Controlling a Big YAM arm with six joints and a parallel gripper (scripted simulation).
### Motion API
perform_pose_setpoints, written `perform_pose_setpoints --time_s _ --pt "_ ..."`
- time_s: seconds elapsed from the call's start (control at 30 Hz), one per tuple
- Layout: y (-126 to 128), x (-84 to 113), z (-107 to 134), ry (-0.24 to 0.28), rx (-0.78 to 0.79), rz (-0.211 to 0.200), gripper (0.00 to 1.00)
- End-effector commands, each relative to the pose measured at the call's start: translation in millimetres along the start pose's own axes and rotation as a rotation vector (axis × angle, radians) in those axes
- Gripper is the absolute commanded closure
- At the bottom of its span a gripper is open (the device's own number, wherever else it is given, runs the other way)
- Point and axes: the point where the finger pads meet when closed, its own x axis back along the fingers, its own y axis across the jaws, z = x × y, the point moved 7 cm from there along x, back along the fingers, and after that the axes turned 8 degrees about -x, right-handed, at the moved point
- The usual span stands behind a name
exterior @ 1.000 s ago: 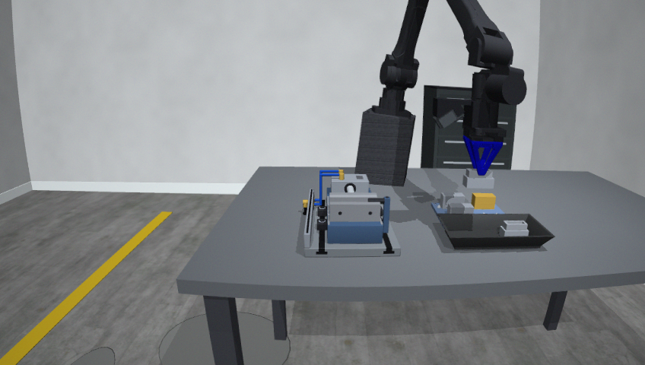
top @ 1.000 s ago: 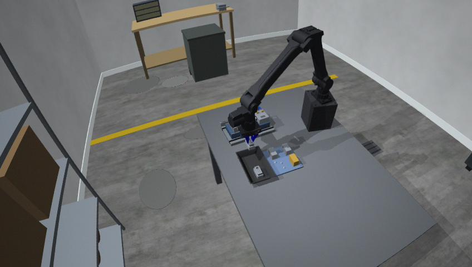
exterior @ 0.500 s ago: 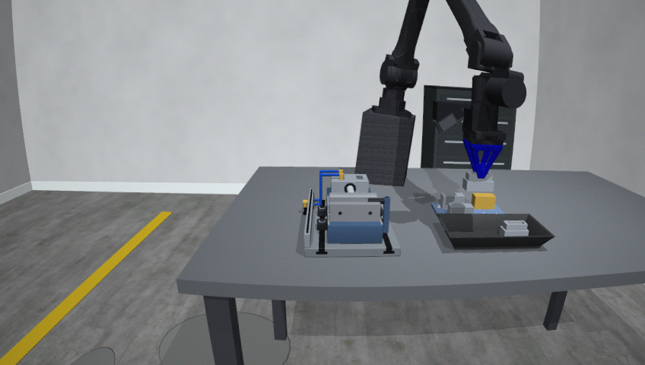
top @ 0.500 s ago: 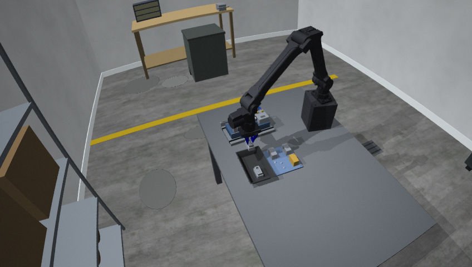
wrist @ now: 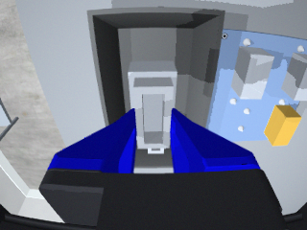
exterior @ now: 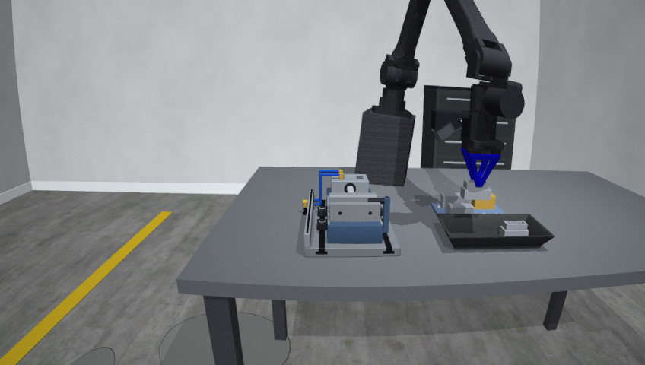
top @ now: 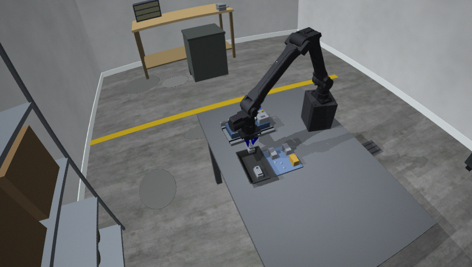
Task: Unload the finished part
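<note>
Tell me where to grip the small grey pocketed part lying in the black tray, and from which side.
Take the small grey pocketed part from straight above, fingers closing on its two long outer walls. It lies flat, pocket up, in the black tray, whose raised walls block sideways approaches. The hand is shut on another grey part.

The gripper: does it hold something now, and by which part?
Yes. The gripper is shut on the finished part, its blue fingers clamping the part's two opposite sides.
</note>
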Motion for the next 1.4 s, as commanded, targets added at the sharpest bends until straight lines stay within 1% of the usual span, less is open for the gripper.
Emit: perform_pose_setpoints --time_s 0.0,0.13,0.17,0.23,0.33,0.53,0.57,0.6,0.7,0.73,0.77,0.83,1.03,1.1,1.13,1.2,1.3,1.33,1.37 --pt "4 -3.8 5 0.006 -0.002 -0.018 1.0" --pt "1 -7.6 6 0.005 0.0 -0.016 1.0" --pt "8 13.9 12 0.024 0.009 -0.061 1.0" --pt "5 -12.6 9 0.008 0.004 -0.023 1.0" --pt "-1 -22.4 6 0.003 0.002 -0.011 1.0" --pt "-1 -35.2 5 0.003 0.0 -0.011 1.0" --pt "0 -34.6 6 0.006 0.001 -0.017 1.0" --pt "4 -29.7 9 0.012 0.004 -0.033 1.0" --pt "4 -30.2 10 0.013 0.005 -0.036 1.0" --pt "6 -24.5 10 0.018 0.006 -0.048 1.0" --pt "1 -41.8 6 0.007 0.002 -0.02 1.0" --pt "-2 -49.7 6 0.003 0.002 -0.011 1.0" --pt "-3 -60.6 5 0.003 0.002 -0.011 1.0" --pt "2 -51.9 8 0.013 0.003 -0.033 1.0" --pt "8 -50.7 10 0.017 0.004 -0.045 1.0" --pt "6 -60.6 9 0.013 0.004 -0.033 1.0" --pt "6 -60.6 10 0.014 0.005 -0.036 1.0" --pt "5 -66.0 9 0.011 0.005 -0.028 1.0" --pt "5 -67.2 9 0.011 0.005 -0.028 1.0"
